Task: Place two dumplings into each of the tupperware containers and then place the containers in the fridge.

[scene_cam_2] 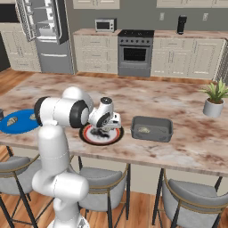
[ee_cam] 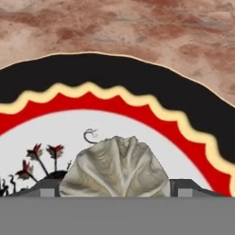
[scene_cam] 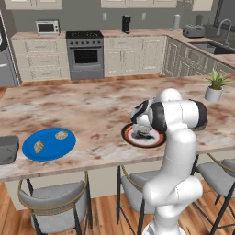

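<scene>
My claw (scene_cam_2: 105,132) hangs low over the plate with the black-and-red rim (scene_cam_2: 116,134) at the near edge of the counter (scene_cam_2: 178,104); in the hand view one dumpling (ee_cam: 115,169) lies on the plate's white middle between my two finger tips (ee_cam: 183,187), which stand one on each side of it, apart and not yet clamped; whether they touch it I cannot tell; so I judge this dumpling is about to be gripped, not yet lifted; just to my right of the plate sits one tupperware container (scene_cam_2: 152,128) with a single pale dumpling (scene_cam_2: 144,130) inside it, so that tub looks half filled and the one under my claw would complete it; far along the counter to my left lies the round blue plate (scene_cam: 32,152) carrying two more dumplings (scene_cam: 61,135), both untouched; beside it at the counter's end is a dark grey tub (scene_cam: 8,149), which I take for the second container, and its contents I cannot make out; further back, past the counter, the fridge (scene_cam_2: 43,31) stands with its door open, shelves showing; neither container has gone in, so most of the work is left
</scene>
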